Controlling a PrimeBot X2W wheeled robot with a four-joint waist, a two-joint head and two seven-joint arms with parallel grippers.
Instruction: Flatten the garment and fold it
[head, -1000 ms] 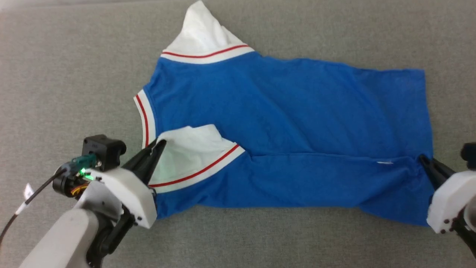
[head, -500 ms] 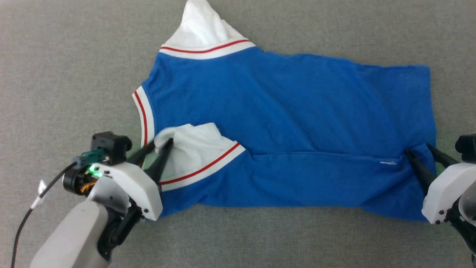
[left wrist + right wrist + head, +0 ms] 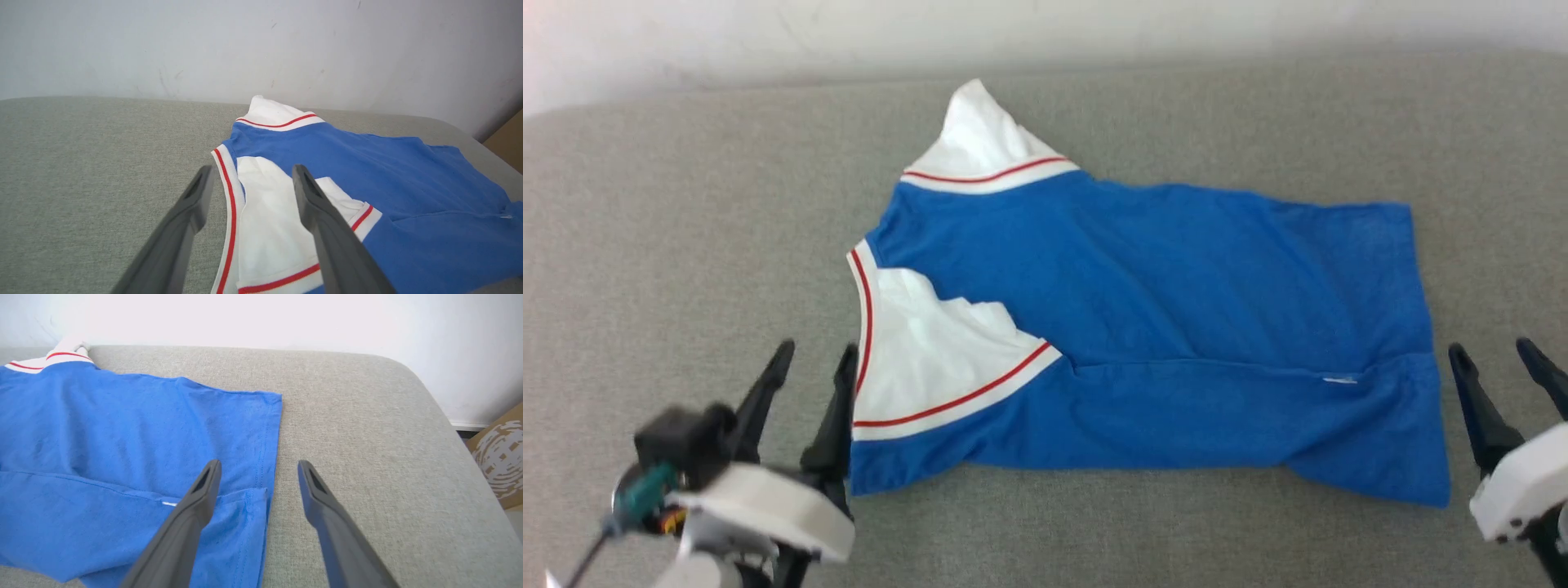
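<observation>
Though illegible, white tag on garment; left end effector and right end effector each spread open.

The left pincer and right pincer each have two long dark-grey fingers, solid with rounded tips, on a white casing. The left wrist bears a black block, teal plug and thin cable; the right casing shows dark screws.
</observation>
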